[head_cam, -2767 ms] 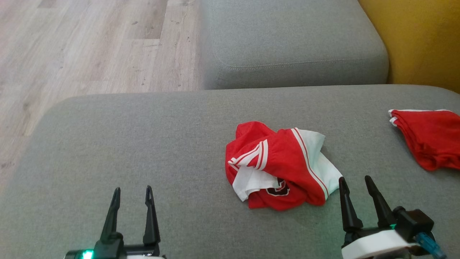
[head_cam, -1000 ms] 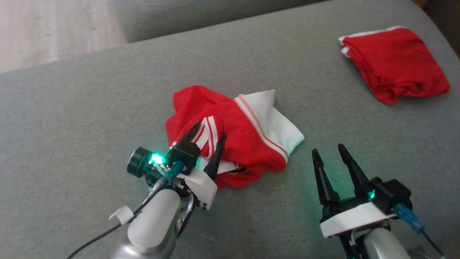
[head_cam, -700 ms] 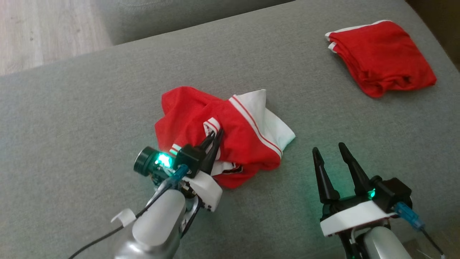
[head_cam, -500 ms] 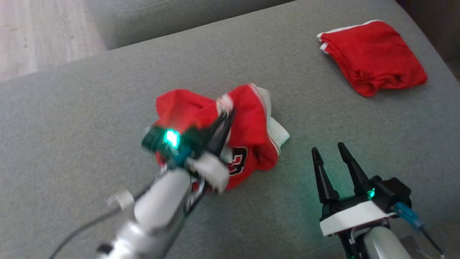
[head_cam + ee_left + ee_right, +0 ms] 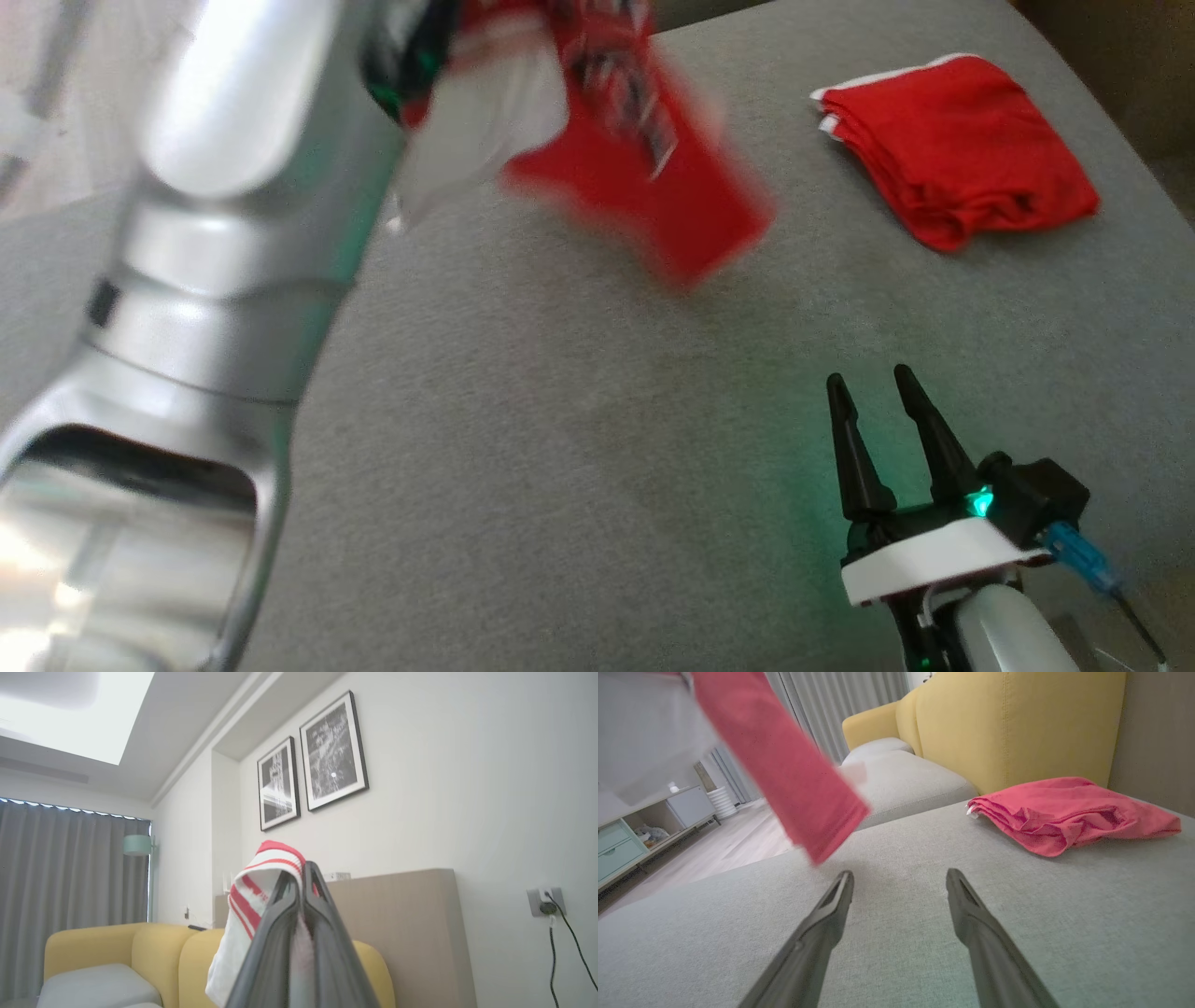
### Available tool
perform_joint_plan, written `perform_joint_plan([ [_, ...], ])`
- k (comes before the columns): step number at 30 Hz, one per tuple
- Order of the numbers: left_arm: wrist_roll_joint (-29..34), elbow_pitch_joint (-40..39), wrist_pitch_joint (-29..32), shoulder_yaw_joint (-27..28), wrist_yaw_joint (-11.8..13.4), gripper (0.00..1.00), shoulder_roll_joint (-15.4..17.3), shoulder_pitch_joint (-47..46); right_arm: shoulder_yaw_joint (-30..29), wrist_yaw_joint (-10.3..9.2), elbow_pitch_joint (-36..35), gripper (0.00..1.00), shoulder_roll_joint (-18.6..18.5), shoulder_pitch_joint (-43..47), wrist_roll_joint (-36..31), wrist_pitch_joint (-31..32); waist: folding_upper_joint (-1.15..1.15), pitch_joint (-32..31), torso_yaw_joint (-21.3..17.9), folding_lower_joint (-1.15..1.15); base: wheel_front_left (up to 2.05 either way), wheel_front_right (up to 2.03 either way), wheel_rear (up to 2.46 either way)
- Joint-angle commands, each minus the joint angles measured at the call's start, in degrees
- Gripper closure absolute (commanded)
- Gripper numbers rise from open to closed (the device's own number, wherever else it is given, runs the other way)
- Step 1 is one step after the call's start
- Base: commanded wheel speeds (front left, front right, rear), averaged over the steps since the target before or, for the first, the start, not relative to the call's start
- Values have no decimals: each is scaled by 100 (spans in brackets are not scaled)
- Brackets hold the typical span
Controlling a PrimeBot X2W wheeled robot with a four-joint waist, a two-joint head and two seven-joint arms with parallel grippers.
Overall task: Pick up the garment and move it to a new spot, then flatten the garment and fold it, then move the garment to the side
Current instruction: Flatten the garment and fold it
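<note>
While my left gripper (image 5: pixel 299 873) clamps the red garment (image 5: pixel 672 201) dangling beneath it, I should carry steadily, landing it ahead of my right gripper (image 5: pixel 866 375), jaws apart.

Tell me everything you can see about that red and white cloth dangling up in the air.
The garment is thin, soft-looking cloth, red with white panels, red-and-white striped trim and dark print too blurred to read. It hangs limp and crumpled, clear of the grey sofa cushion. The left pincer, shut, pinches its striped edge, which drapes over it.
</note>
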Motion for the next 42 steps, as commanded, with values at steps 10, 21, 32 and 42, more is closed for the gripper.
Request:
perform_joint_plan([
  [10, -735, -841, 135, 634, 254, 100, 868, 2484, 18, -4, -198, 0, -20, -41, -272, -22, 0, -82, 908, 0, 0, 0, 0],
  [21, -1377, -856, -216, 633, 443, 0, 732, 5830, -112, -4, -147, 0, -21, -48, -486, -22, 0, 81, 1469, 0, 0, 0, 0],
  [32, -560, -2049, 396, 680, 414, 0, 2071, 4793, 33, -4, -103, 0, -32, -173, -479, -22, 0, 171, 1315, 0, 0, 0, 0],
  [42, -359, -1657, 2075, 59, -91, 0, 2579, 3127, 90, -4, -152, 0, -36, -348, -470, -22, 0, 533, 873, 0, 0, 0, 0],
])
